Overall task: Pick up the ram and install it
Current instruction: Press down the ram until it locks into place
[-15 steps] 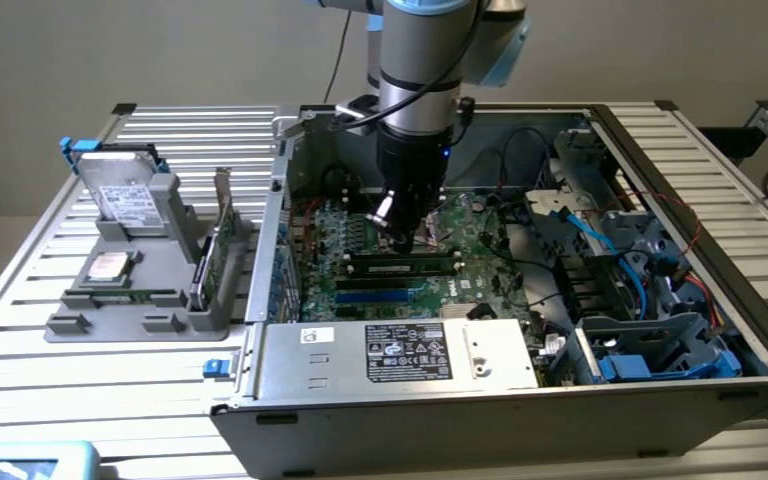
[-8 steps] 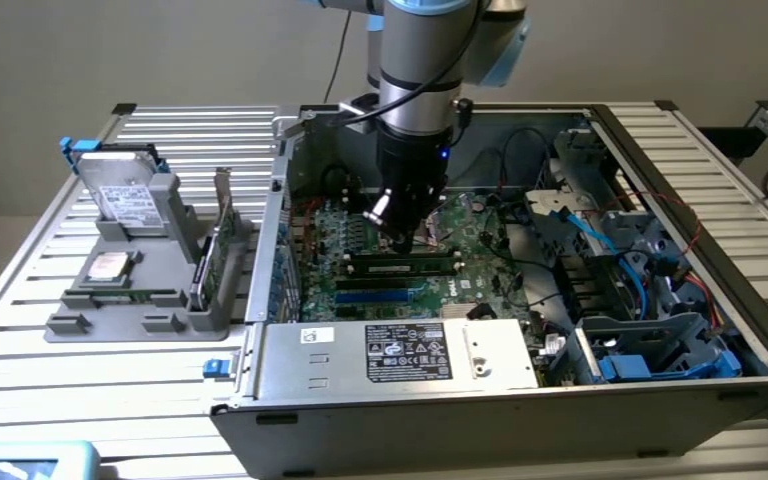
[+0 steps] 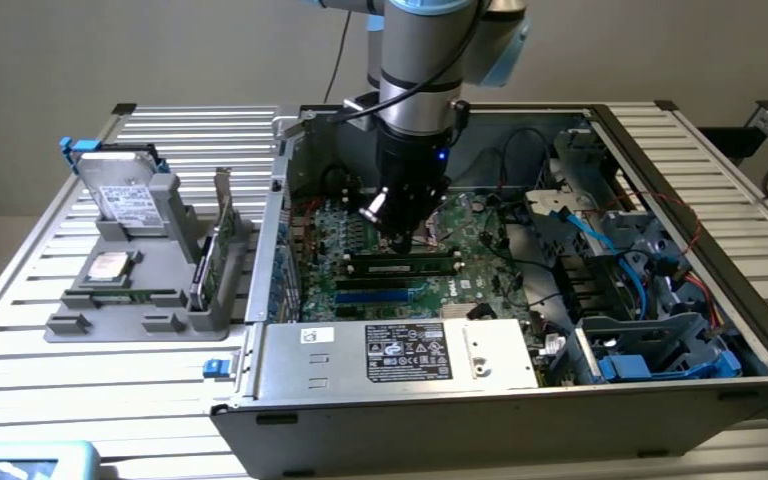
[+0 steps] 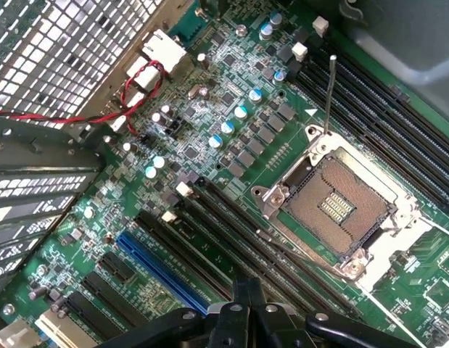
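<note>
Green board fills the floor of the open case [image 3: 518, 400] in the exterior view, and the arm [image 3: 424, 60] comes down into it from above. Its tool [image 3: 398, 232] hangs just over a ram [image 3: 402, 267] that stands on edge in a slot, lengthways across the motherboard [image 3: 491, 225]. Whether the fingers touch that stick I cannot tell. On the slatted surface [image 3: 37, 400], toward its exterior-view left edge, a grey holder [image 3: 137, 310] carries a drive [image 3: 124, 195], a silver chip [image 3: 108, 266] and an upright card [image 3: 228, 235].

Close up, the wrist view gives what the other cannot: the bare socket [image 4: 342, 206] with its lever [image 4: 329, 94] raised, rows of dark slots [image 4: 231, 239], a blue slot [image 4: 162, 272], red wires [image 4: 130, 90] by the vented wall. The tool [image 4: 246, 319] shows as black fingers [image 4: 246, 301] drawn together, nothing visibly between them.
</note>
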Robot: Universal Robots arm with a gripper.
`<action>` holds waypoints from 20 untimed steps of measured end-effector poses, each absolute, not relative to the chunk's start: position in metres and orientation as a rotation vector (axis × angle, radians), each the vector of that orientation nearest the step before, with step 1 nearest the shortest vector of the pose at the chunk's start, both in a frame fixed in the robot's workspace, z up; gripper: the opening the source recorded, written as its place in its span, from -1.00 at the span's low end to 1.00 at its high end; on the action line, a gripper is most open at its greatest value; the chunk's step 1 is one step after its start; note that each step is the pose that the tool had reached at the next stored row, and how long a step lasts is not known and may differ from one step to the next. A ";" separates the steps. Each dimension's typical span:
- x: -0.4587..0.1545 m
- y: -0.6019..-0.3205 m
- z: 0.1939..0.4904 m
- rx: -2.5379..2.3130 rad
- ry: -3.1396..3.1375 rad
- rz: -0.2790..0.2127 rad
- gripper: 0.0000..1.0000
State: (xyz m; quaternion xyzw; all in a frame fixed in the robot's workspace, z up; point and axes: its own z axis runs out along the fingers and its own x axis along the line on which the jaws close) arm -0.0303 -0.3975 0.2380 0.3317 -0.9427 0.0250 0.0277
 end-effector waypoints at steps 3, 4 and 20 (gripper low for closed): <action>-0.030 -0.398 0.238 0.972 -2.927 0.077 -0.79; -0.030 -0.398 0.238 0.957 -2.931 0.078 -0.79; -0.030 -0.398 0.238 0.731 -2.992 0.103 -0.79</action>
